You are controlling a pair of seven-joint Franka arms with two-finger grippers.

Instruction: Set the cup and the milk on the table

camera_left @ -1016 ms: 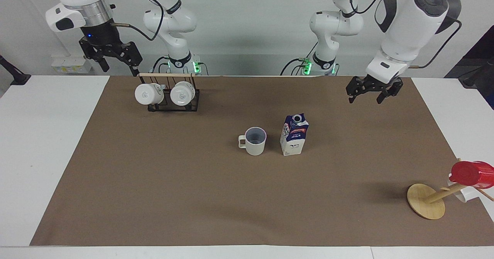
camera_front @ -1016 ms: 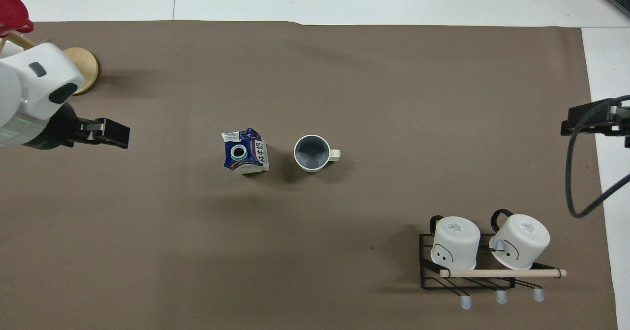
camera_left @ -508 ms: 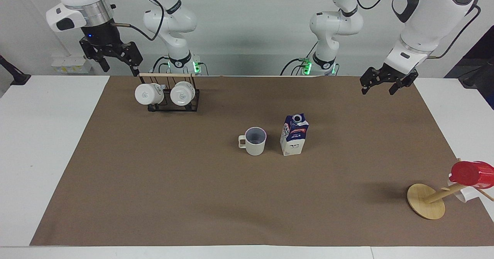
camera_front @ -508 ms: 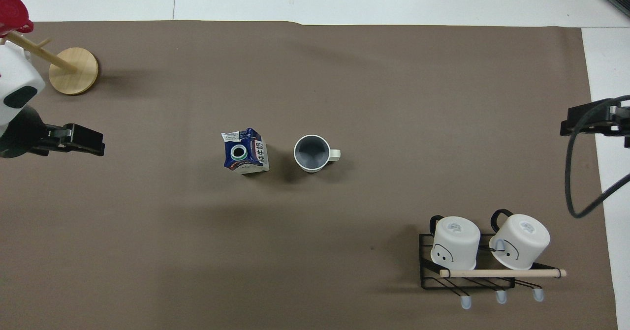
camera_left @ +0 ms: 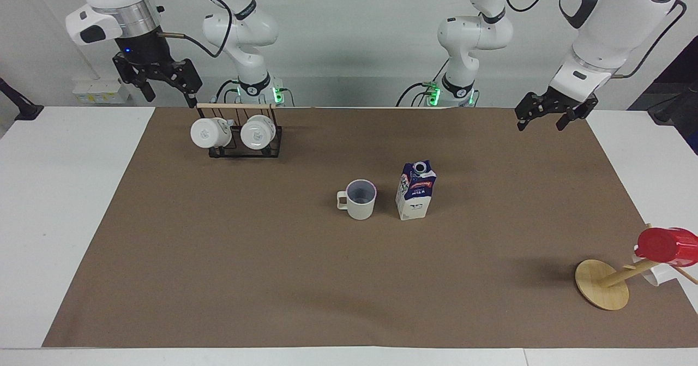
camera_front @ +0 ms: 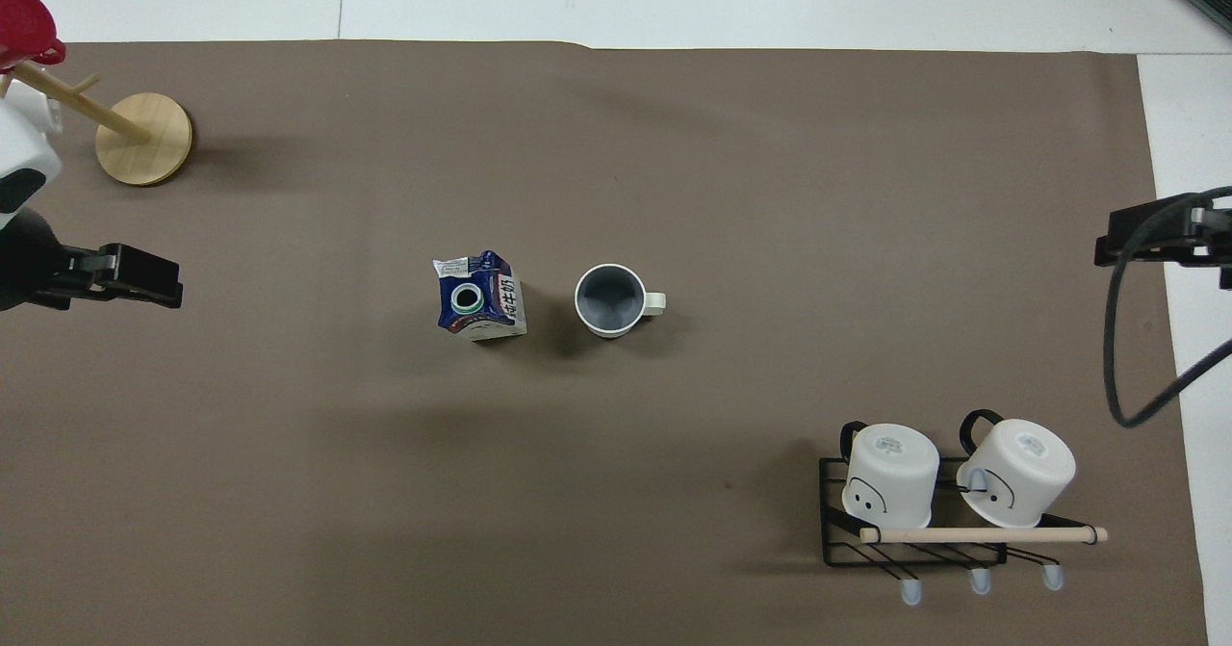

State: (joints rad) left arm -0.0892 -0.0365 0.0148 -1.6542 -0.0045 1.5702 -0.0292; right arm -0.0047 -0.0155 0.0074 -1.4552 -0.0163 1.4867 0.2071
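Note:
The off-white cup (camera_left: pixel 360 199) stands upright on the brown paper of the table (camera_left: pixel 245 268), its handle toward the right arm's end; it also shows in the overhead view (camera_front: pixel 610 300). The milk carton (camera_left: pixel 415 191) stands upright close beside it, apart from it, toward the left arm's end, and shows in the overhead view (camera_front: pixel 478 297). My left gripper (camera_left: pixel 541 123) is open and empty, raised over the paper's side at the left arm's end, about midway between front and back. My right gripper (camera_left: pixel 166 90) is open and empty, raised beside the mug rack.
A black wire rack (camera_left: pixel 240 137) with two glossy white mugs stands near the right arm's base. A wooden mug tree (camera_left: pixel 602 284) with a shiny red cup (camera_left: pixel 668 246) stands at the left arm's end, farthest from the robots.
My left gripper has risen and drawn back from the milk toward the left arm's end of the table. The right gripper, cup and milk have not moved.

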